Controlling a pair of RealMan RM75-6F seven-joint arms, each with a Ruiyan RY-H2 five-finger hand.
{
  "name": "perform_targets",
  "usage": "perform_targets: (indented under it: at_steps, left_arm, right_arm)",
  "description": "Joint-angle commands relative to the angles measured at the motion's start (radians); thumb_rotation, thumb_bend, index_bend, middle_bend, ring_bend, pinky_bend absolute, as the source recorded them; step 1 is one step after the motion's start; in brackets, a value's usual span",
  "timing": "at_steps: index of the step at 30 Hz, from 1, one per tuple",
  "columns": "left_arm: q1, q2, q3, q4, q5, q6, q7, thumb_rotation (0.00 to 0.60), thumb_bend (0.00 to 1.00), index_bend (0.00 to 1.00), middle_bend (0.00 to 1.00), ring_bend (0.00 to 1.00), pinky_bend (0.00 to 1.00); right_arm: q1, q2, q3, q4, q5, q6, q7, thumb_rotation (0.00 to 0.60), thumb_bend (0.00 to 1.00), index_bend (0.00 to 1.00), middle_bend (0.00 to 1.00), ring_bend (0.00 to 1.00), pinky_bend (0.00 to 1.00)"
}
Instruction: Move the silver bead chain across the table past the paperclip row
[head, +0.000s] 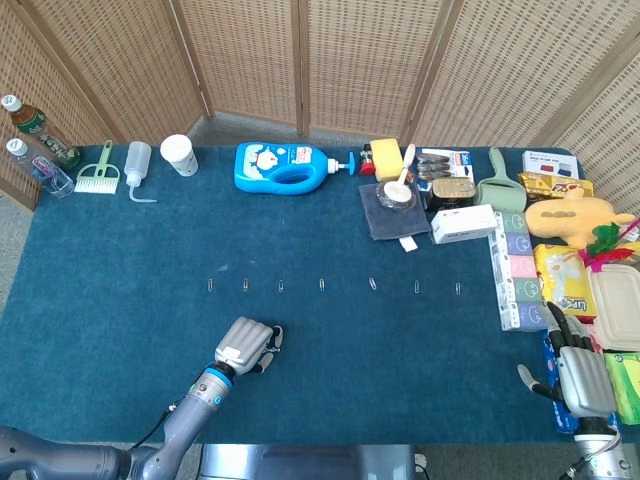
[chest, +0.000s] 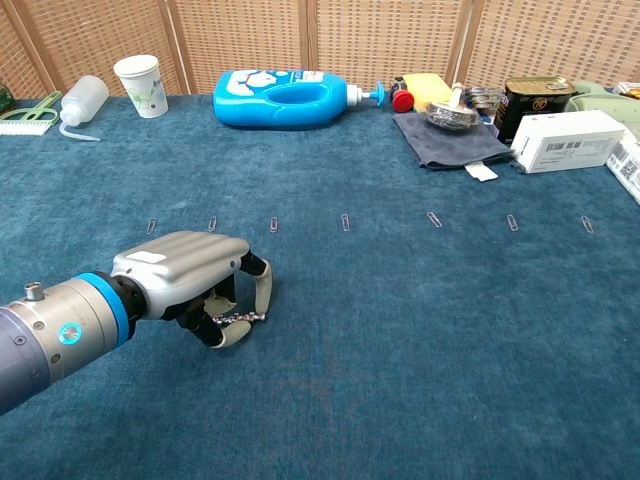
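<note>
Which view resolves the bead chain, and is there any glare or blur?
Chest view: silver bead chain sharp, pinched under the left hand; soft glare on the hand's metal back, faint shadow beneath. Head view: even light, no blur, but the chain is small and less clear at the left hand.

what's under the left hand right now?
The left hand arches over the blue table cover; the silver bead chain pokes out between its fingertips. The palm covers the chain's remainder, so its length is hidden.

Along the far edge I've got a blue detergent bottle (head: 283, 166) lying flat. A paper cup (head: 179, 154) stands left of it, and a grey cloth (head: 392, 215) sits right.
</note>
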Motion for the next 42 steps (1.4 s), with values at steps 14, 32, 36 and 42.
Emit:
perform_targets:
  at_steps: [14,32,36,42]
  left_arm:
    - [-0.016,0.011,0.006,-0.024,-0.031,0.014,0.034,0.6,0.41,0.51,0.99,1.0,1.0]
    - [-0.023,0.044,0.011,-0.067,0.008,0.047,0.024,0.6,0.44,0.63,1.0,1.0,1.0]
    - [-0.016,0.07,0.006,-0.098,0.035,0.069,0.007,0.6,0.44,0.64,1.0,1.0,1.0]
    - [0.001,0.154,-0.024,-0.19,0.071,0.105,-0.054,0.6,0.44,0.64,1.0,1.0,1.0]
  right_arm:
    - [-0.006,0.001,-0.002,0.01,-0.038,0.028,0.058,0.6,0.3,0.0,0.04,0.09,0.09]
    - [-0.019,-0.003,0.005,0.024,-0.069,0.082,0.082,0.6,0.3,0.0,0.04,0.1,0.09]
    - [-0.023,-0.002,0.006,0.023,-0.082,0.099,0.087,0.6,0.3,0.0,0.05,0.11,0.09]
    - [-0.021,-0.005,0.005,0.027,-0.098,0.109,0.093,0.6,0.3,0.0,0.05,0.11,0.09]
